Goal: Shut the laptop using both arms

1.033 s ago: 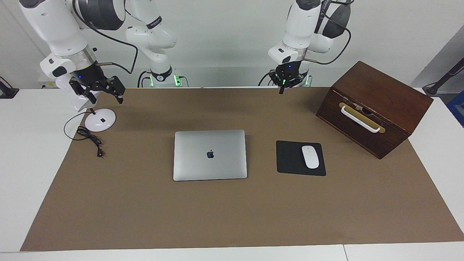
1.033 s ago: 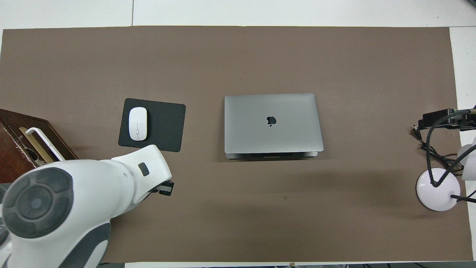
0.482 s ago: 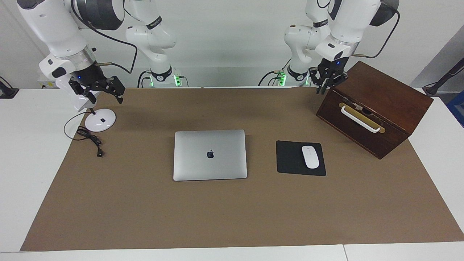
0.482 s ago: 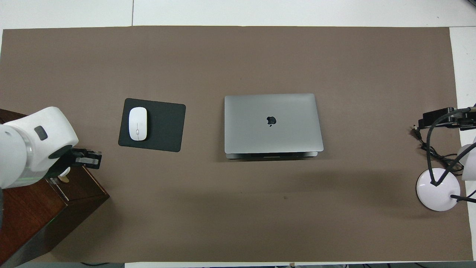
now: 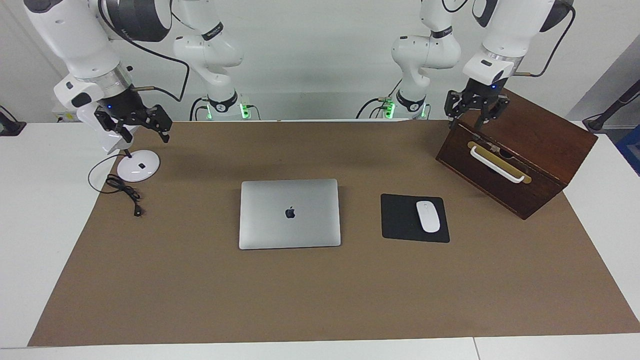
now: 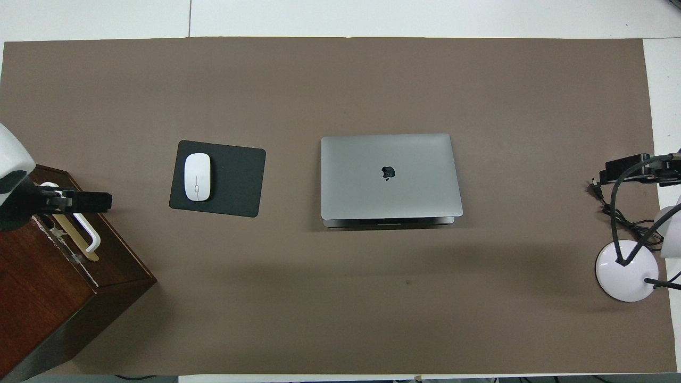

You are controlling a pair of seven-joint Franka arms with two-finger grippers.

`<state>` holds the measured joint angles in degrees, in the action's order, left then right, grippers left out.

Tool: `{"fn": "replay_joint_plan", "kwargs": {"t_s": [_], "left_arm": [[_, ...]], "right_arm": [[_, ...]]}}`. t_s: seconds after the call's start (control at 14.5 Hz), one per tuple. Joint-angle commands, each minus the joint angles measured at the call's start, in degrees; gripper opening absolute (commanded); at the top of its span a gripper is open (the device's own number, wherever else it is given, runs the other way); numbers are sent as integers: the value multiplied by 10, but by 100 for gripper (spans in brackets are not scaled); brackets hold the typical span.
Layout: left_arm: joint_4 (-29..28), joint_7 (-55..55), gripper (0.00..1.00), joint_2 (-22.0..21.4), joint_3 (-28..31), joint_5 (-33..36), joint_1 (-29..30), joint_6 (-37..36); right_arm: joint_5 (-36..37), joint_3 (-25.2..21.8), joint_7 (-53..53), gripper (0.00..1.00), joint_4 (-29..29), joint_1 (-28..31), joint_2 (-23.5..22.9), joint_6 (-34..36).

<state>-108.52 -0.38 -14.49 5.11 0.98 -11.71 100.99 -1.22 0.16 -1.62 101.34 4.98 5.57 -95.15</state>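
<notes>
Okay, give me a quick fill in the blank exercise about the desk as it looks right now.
1. The laptop lies flat with its lid ____.
2. The white mouse rests on a ____ mouse pad.
3. The left hand hangs over the wooden ____.
4. The right hand hangs over the base of the white ____.

Missing words: closed; black; box; lamp

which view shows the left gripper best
The facing view: the left gripper shows whole, fingers apart, raised over the wooden box. The overhead view catches only its dark side over the box's handle, at the frame's edge.
</notes>
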Motion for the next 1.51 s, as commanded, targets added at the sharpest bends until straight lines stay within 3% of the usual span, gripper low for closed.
{"fn": "replay_joint_plan", "kwargs": {"t_s": [0.0, 0.41, 0.62, 1.1, 1.45], "left_arm": [[79, 3, 100, 45, -6, 4, 26, -25], [155, 3, 100, 89, -5, -24, 64, -60], [198, 3, 100, 132, -5, -25, 73, -100], [153, 3, 100, 129, -7, -22, 64, -120], [157, 3, 100, 127, -7, -21, 64, -145]], "right_arm": [[10, 5, -13, 100, -5, 8, -2, 9], [31, 5, -13, 100, -5, 8, -1, 15], [31, 5, -12, 100, -2, 11, 1, 15], [29, 6, -9, 100, 0, 12, 1, 12], [23, 5, -10, 100, 0, 12, 1, 8]]}}
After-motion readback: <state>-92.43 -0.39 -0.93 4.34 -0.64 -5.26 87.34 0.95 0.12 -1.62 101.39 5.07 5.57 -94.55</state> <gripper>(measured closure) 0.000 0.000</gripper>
